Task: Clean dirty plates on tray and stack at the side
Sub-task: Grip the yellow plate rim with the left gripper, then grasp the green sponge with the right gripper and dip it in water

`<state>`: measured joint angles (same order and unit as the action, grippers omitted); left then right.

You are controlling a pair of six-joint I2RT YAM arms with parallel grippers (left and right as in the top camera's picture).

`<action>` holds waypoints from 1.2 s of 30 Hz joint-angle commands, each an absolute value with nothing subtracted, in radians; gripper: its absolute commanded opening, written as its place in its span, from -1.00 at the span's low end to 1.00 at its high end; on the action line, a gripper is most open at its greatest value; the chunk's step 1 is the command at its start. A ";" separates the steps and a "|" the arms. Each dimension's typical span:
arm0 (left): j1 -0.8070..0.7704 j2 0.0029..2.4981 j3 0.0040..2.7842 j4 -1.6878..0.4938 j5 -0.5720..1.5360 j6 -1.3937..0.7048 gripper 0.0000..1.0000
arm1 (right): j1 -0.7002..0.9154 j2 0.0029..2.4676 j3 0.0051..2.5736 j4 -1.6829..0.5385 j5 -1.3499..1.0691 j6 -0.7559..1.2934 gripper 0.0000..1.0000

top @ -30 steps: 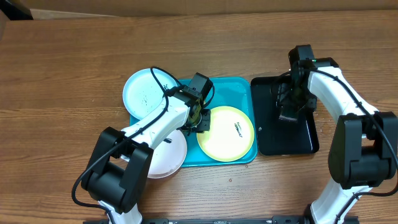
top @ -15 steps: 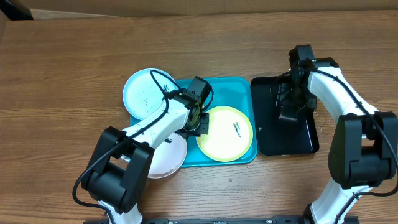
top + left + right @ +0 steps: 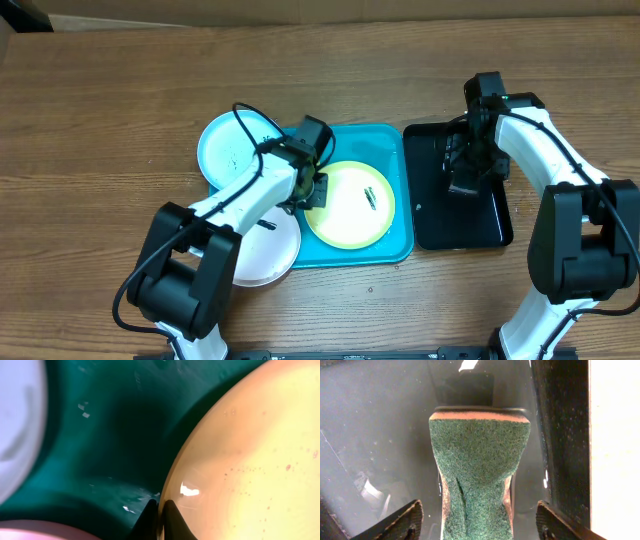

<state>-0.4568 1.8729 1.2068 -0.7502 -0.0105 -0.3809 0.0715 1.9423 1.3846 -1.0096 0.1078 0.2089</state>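
Note:
The yellow-green plate [image 3: 350,205] lies on the turquoise tray [image 3: 380,145] with a dark smear near its middle. My left gripper [image 3: 312,190] is shut on that plate's left rim; in the left wrist view its black fingertips [image 3: 170,517] pinch the rim of the yellow-green plate [image 3: 250,460] over the tray [image 3: 115,435]. The light blue plate [image 3: 232,150] overhangs the tray's far left corner. The white plate [image 3: 270,250] hangs over its near left edge. My right gripper [image 3: 477,527] stands open astride a green sponge [image 3: 477,460], its fingers [image 3: 405,520] clear of the sponge's sides.
A glossy black tray [image 3: 480,225] lies right of the turquoise tray, and the right gripper [image 3: 464,178] hovers over it with the sponge below. Bare wooden table surrounds both trays. A cardboard edge runs along the back.
The left gripper has closed on the yellow-green plate's rim and dragged the plate left and slightly back across the tray. The right arm has stayed over the black tray.

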 commanded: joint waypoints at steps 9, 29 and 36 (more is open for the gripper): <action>-0.419 1.890 1.248 -0.830 0.020 -0.345 -0.13 | 0.063 1.942 1.380 -0.999 0.107 0.213 0.54; -0.421 1.891 1.213 -0.868 0.027 -0.450 -0.10 | 0.063 1.942 1.353 -0.984 0.108 0.213 0.56; -0.421 1.891 1.213 -0.855 0.027 -0.451 -0.18 | 0.063 1.942 1.341 -0.960 0.108 0.213 0.54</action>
